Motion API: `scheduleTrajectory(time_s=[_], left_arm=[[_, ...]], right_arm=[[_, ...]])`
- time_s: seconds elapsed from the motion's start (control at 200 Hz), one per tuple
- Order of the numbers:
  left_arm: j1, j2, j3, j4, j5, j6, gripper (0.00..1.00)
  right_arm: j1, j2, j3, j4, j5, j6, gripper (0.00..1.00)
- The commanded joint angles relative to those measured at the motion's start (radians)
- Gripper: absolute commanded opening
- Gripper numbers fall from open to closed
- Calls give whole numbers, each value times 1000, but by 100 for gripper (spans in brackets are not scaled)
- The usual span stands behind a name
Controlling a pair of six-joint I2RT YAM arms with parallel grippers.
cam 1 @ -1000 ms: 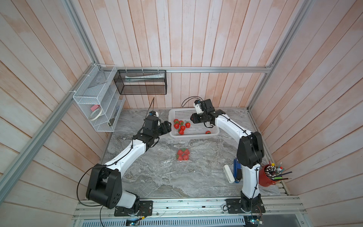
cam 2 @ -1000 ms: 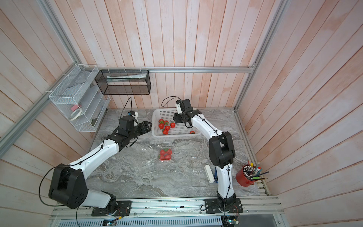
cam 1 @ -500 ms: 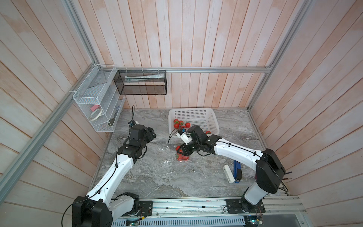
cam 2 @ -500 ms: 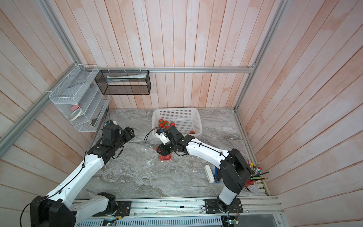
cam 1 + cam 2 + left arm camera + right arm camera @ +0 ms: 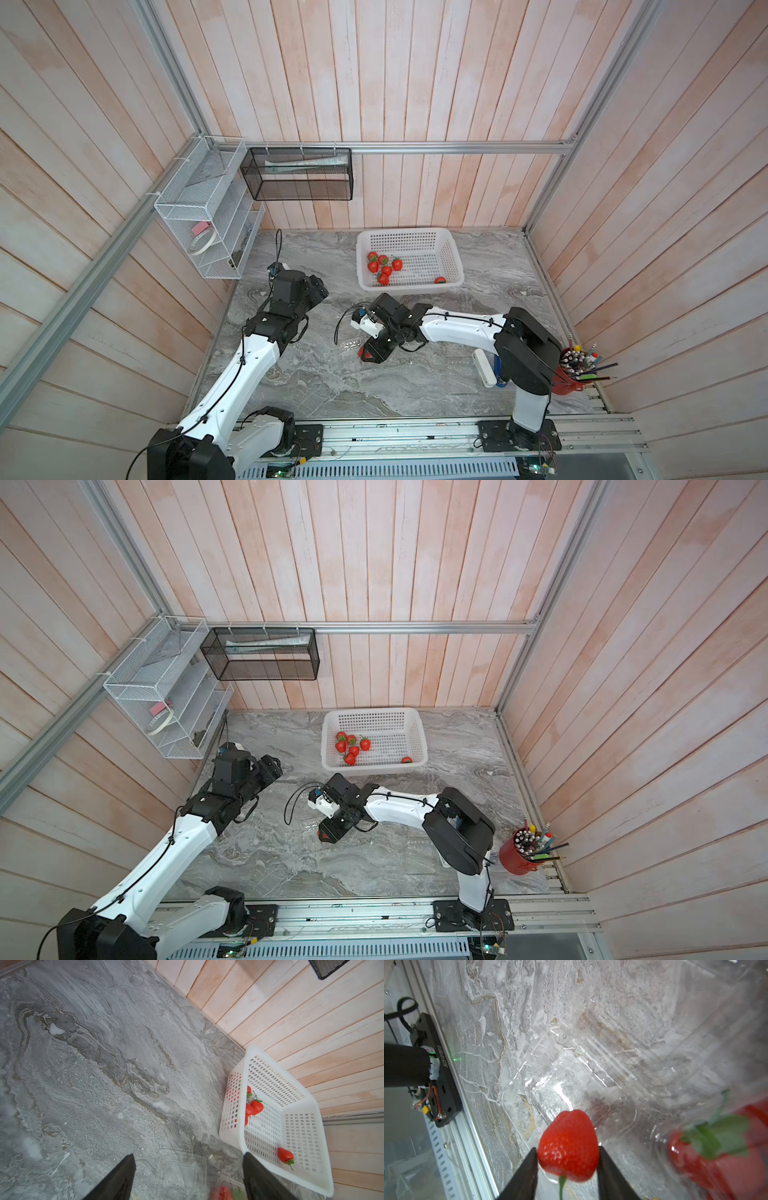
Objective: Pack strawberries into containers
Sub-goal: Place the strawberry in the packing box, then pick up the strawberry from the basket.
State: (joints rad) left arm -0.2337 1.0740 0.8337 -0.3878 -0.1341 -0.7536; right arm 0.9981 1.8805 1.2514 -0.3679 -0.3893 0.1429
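- The right gripper (image 5: 568,1148) has travelled from the white basket (image 5: 454,259) at the far edge of the tabletop (image 5: 415,395) to its middle; its jaws are closed on one strawberry (image 5: 569,1136), both fingers against its sides.
- This strawberry hangs over an empty container (image 5: 560,1068), just beside a filled container (image 5: 716,1159); judgement: release comes next, and a second container starts filling.
- The left gripper (image 5: 189,1178) has drawn back from the basket toward the left edge; jaws wide apart, nothing between them.
- The remaining strawberries (image 5: 384,268) lie in the basket, most near its left wall.
- Surface: grey veined marble; clear plastic is hard to see against it.
- Room: pale plank walls carrying a wire shelf (image 5: 199,216) and a black mesh box (image 5: 299,174); a red pencil cup (image 5: 567,380) stands at the near right corner.
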Motion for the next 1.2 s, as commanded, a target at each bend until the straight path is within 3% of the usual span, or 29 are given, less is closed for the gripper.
scheduleTrajectory(time_s=[0.0, 0.275, 0.53, 0.725, 1.0, 1.195], left_arm=[[7, 13, -19, 19, 15, -4, 84], [7, 88, -16, 84, 47, 12, 85], [-15, 239, 28, 240, 151, 38, 85], [-93, 417, 145, 306, 174, 91, 86], [-93, 572, 246, 361, 248, 86, 88], [-94, 615, 276, 367, 272, 83, 88]], right_arm=[[-2, -11, 39, -2, 14, -13, 56], [-76, -74, 128, -40, 73, -34, 60], [-427, -112, 209, 108, 6, 88, 62], [-539, 119, 509, -45, 65, 72, 66], [-545, 548, 1042, -395, 171, -14, 67], [-527, 656, 1150, -435, 205, -24, 68]])
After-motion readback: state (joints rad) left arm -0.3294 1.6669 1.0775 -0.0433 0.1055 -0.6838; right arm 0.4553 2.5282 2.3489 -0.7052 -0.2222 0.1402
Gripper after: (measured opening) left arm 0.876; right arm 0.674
